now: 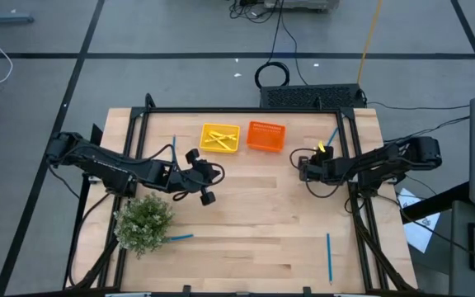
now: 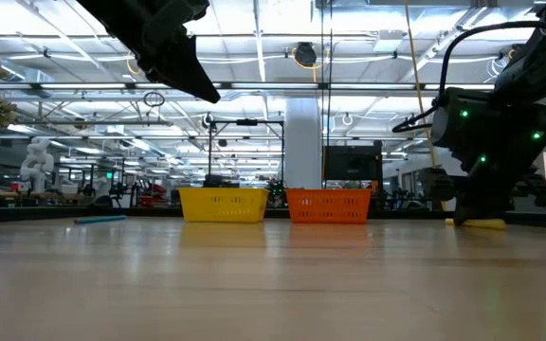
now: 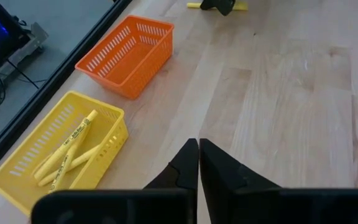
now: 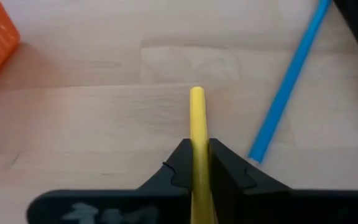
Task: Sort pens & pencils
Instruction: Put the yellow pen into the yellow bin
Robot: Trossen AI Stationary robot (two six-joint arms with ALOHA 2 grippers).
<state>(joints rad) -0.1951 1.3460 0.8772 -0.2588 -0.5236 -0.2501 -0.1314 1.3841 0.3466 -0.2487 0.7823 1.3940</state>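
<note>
Right hand (image 4: 197, 163): clenching a yellow pencil (image 4: 197, 118) at the counter (image 1: 254, 214), beside a blue pen (image 4: 291, 74).
Left hand (image 3: 197, 158): hanging clenched, holding nothing.
Yellow tray (image 3: 27, 163): carrying yellow pencils (image 3: 67, 149) with dark print too small for reading.
Orange tray (image 3: 126, 53): sitting beside it.

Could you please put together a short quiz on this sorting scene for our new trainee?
1. True or false: the orange tray holds yellow sticks.
2. What does the right claw grip? A) a yellow stick B) a blue stick C) nothing
3. Fill in: the left claw is shut on ____.

Key: 1. False; the yellow sticks lie in the yellow tray, and the orange one looks empty. 2. A, the yellow stick; a blue stick lies on the table beside it. 3. Nothing.
</note>
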